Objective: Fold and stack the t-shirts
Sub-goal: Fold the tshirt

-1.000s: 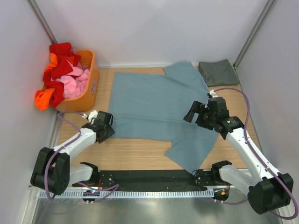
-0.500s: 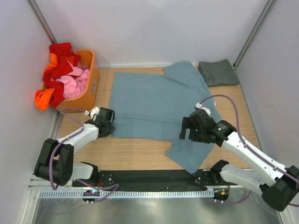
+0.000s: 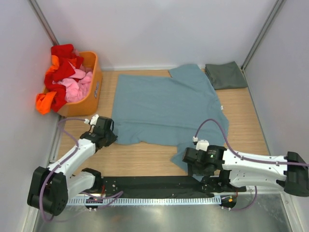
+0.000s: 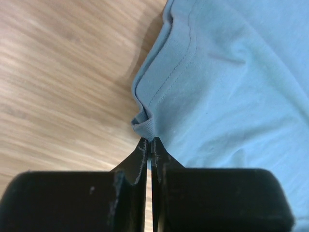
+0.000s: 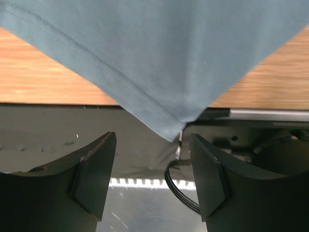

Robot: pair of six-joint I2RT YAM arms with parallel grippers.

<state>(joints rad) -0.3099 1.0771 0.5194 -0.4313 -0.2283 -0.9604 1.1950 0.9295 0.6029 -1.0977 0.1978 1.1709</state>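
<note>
The large blue-teal t-shirt [image 3: 164,104] lies spread flat on the wooden table. My left gripper [image 3: 111,136] is at its near-left hem corner. In the left wrist view this gripper [image 4: 148,141] is shut on a small bunched tip of the blue cloth [image 4: 231,87]. My right gripper [image 3: 190,162] hangs low over the shirt's near sleeve corner at the table's front edge. In the right wrist view it [image 5: 152,169] is open, and the pointed corner of the shirt [image 5: 159,58] lies just ahead of the fingertips, untouched. The dark grey-green t-shirt [image 3: 226,75] lies folded at the back right.
An orange plastic basket [image 3: 95,89] heaped with red, pink and orange clothes stands at the back left. A black base strip [image 3: 145,183] and a metal rail run along the near edge. White walls close in the table on three sides.
The left gripper has shut on the shirt's hem corner. The right arm has swung from the shirt's right side down to the near sleeve corner, its jaws narrowing somewhat.
</note>
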